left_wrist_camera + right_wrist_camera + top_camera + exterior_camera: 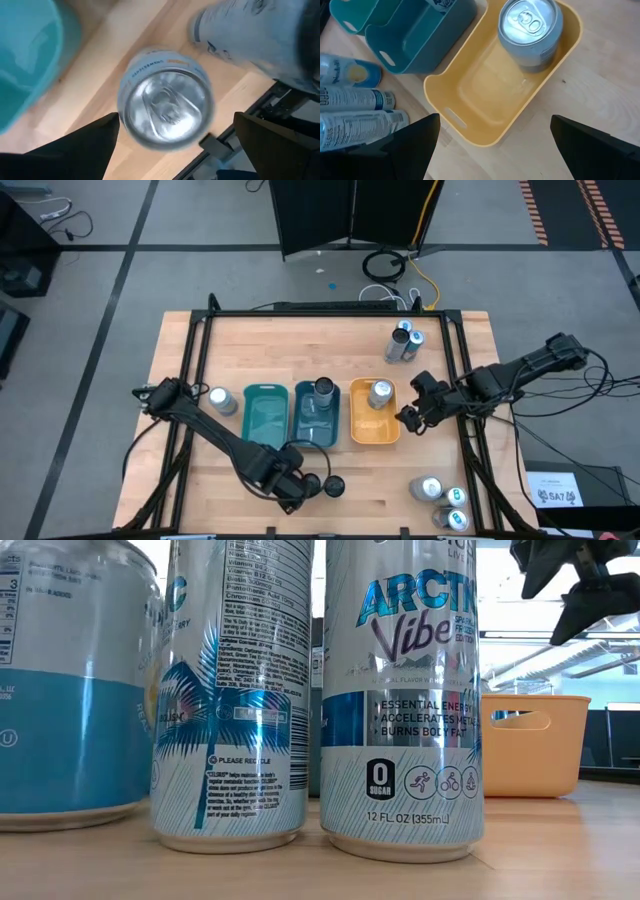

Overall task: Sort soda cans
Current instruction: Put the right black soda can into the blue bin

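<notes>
Nearest the low cam: three tall cans near the table's front edge, the right one an Arctic Vibe can [402, 700], a palm-print can [232, 690] touching its left side, and a blue-banded can [70, 680] at 9 o'clock of that. From above they're the cluster at the table's 6 o'clock [441, 498].

Wooden table [260, 345] carries three trays in a row at centre: teal tray [263, 415], darker blue tray [318, 420] w/ one can [323, 388] standing in it, orange tray [373, 432] w/ a silver-topped can [380, 393] upright at its far end.

Right gripper [412, 415] hovers just beside the orange tray at 3 o'clock, fingers [405, 145] spread wide, holding nothing.

Left gripper [300, 483] sits low at 6 o'clock of the table, fingers [75, 150] spread apart, over a silver-topped can [165, 105] standing on the wood; not pinched.

Three more cans [403, 343] stand at 1 o'clock. A single silver can [221, 400] stands at 9 o'clock of the teal tray. A dark-topped can [334, 486] stands just beside the left gripper.
</notes>
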{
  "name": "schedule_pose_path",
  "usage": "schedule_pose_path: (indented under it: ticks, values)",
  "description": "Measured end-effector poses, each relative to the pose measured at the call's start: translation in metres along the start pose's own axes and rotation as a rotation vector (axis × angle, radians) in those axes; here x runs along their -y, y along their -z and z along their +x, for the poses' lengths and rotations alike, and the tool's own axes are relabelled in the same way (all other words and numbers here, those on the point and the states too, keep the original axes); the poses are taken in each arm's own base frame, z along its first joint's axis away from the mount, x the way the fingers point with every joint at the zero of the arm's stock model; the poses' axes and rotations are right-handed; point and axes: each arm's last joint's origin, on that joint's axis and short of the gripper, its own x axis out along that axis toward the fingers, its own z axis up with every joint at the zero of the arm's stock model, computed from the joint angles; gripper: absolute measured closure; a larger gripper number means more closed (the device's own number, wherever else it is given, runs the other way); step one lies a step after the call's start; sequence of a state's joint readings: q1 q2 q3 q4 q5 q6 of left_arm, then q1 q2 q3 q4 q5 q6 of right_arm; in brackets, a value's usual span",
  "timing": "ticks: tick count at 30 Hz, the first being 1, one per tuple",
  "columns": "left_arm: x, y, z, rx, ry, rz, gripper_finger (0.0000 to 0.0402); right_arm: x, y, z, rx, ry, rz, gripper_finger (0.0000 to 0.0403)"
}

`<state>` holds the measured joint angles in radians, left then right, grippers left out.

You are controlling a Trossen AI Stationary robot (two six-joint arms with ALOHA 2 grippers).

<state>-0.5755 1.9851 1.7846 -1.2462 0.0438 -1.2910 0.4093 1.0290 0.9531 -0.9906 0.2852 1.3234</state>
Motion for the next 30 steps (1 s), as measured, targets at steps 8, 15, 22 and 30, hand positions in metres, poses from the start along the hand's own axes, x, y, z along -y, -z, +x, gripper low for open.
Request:
schedule_pose_path:
  ticks: [8, 15, 22, 30]
  values:
    - [-0.007, 0.001, -0.031, 0.05, -0.1, 0.016, 0.0002, -0.011, 0.009, -0.004, -0.007, -0.1, -0.032, 0.003]
    - [-0.004, 0.0, -0.051, 0.096, -0.068, 0.106, 0.0002, -0.025, 0.021, -0.011, 0.043, -0.241, -0.093, 0.003]
    - [-0.002, 0.0, -0.063, 0.098, -0.033, 0.304, 0.0002, -0.05, 0.03, -0.021, 0.122, -0.474, -0.288, 0.003]
    - [-0.001, 0.0, -0.063, 0.09, -0.051, 0.757, 0.0002, -0.09, 0.057, 0.01, 0.199, -0.543, -0.633, 0.003]
